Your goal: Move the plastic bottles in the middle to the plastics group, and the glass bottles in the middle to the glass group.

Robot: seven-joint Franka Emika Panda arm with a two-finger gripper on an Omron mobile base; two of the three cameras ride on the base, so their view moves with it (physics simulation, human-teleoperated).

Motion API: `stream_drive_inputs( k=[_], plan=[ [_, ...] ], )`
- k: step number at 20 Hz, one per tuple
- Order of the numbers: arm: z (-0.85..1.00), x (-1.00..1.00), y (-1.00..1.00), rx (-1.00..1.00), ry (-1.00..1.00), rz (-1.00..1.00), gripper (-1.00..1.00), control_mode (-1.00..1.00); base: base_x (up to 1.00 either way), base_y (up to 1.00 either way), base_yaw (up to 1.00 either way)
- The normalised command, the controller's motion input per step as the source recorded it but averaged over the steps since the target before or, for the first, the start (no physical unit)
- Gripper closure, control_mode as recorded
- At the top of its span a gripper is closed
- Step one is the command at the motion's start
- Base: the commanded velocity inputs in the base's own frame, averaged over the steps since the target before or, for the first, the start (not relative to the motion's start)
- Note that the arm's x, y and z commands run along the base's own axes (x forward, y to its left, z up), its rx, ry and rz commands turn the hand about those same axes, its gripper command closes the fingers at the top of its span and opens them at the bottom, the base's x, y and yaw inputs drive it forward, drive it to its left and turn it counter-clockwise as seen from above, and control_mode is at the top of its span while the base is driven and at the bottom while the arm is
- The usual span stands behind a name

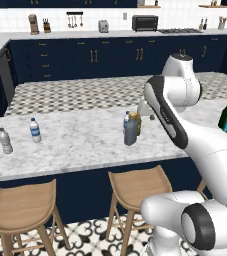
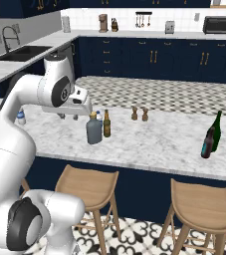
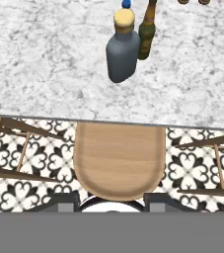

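Stool (image 3: 118, 158) below fingers (image 3: 59, 201); grey-blue bottle (image 3: 122, 54) well beyond.

On the marble counter (image 2: 149, 142) stands a squat grey-blue bottle (image 2: 94, 130) with tan cap, near the front edge. Just beside it, on its right, is a slim olive-brown bottle (image 2: 106, 124) w/ long neck. A small water bottle (image 2: 99, 117) is partly hidden behind the two; only its blue cap and a bit of white and blue show. Two tiny brown shakers (image 2: 139, 114) stand further back, close together. At the right end, a tall dark green wine bottle (image 2: 216, 131) and a shorter dark brown bottle (image 2: 207, 143) stand as a pair, almost touching. The gripper (image 2: 68, 116) hangs above the counter, left of the grey-blue bottle, holding nothing; fingers point down. Two wooden stools (image 2: 88, 189) stand below the counter.
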Motion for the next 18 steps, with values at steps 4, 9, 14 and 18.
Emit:
stream_drive_inputs(
  k=[4,9,14,18],
  plan=[
    [-0.03,-0.01,0.00,-0.01,0.01,0.00,-1.00,-1.00,0.00,0.00,0.00],
    [-0.40,0.15,0.16,-0.06,-0.03,-0.03,-1.00,-1.00,0.00,0.00,0.00],
    [-0.23,0.69,0.14,-0.03,0.04,-0.05,-1.00,-1.00,0.00,0.00,0.00],
    [0.00,0.60,-0.16,0.00,0.03,0.00,-1.00,-1.00,0.00,0.00,0.00]
  ],
)
